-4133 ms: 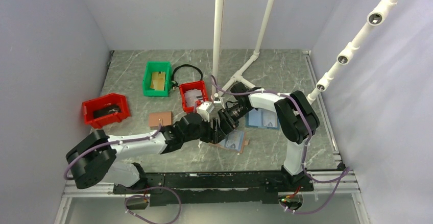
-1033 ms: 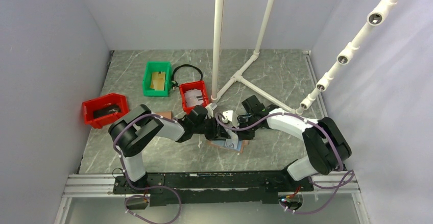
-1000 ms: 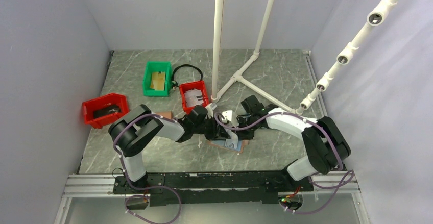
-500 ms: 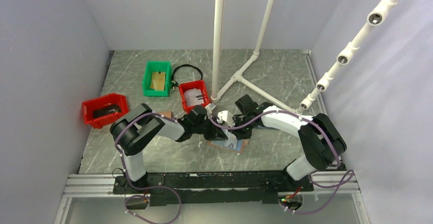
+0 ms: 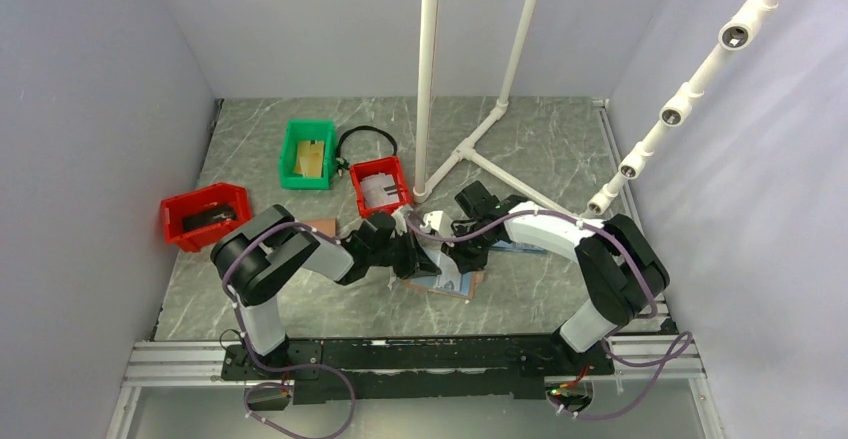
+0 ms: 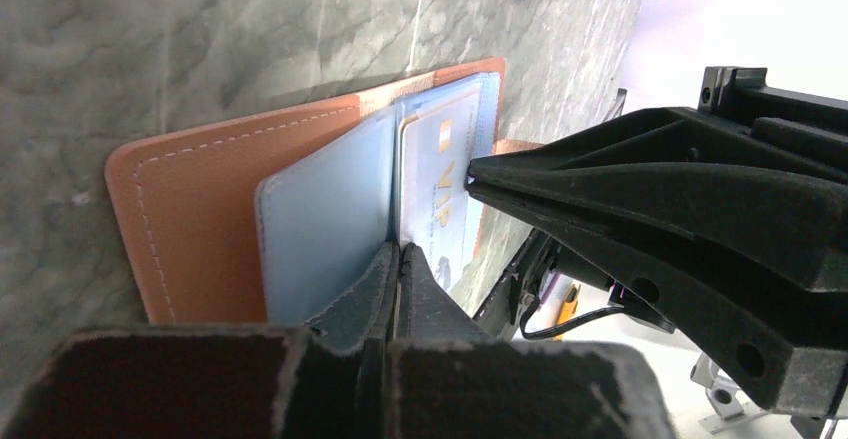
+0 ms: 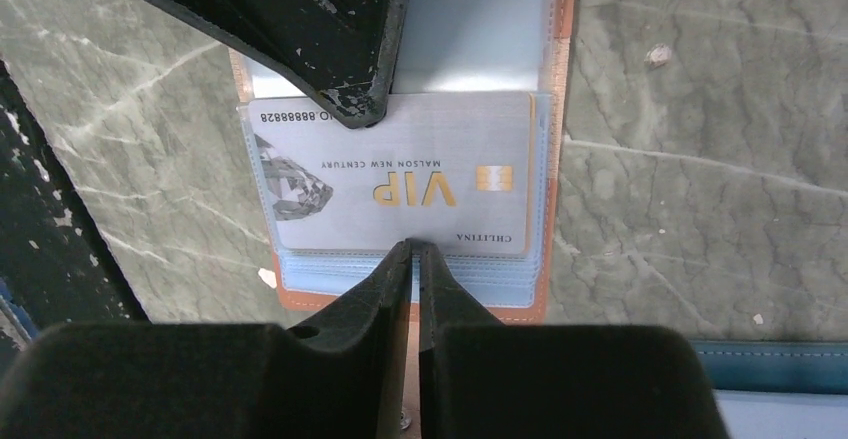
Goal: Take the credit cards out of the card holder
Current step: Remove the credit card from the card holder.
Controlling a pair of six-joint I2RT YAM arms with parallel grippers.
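The card holder lies open and flat on the tabletop, brown side down and light blue inside up, right under the tips of both pincers. A pale credit card with gold "VIP" lettering sits in its pocket — only this top card is plain to see. The right pincer has its fingers together, tips resting on the card's long edge nearest to it, side by side on top of it and not around it. The left pincer comes in from the opposite side, fingers squeezed together with the card's other long edge between them by the holder's fold. The two pincers point at each other across the card. Just beside the right pincer lies an all-blue holder. Well apart from the left pincer — farther back on the tabletop — stand a small red bin, a green bin and a larger red bin.
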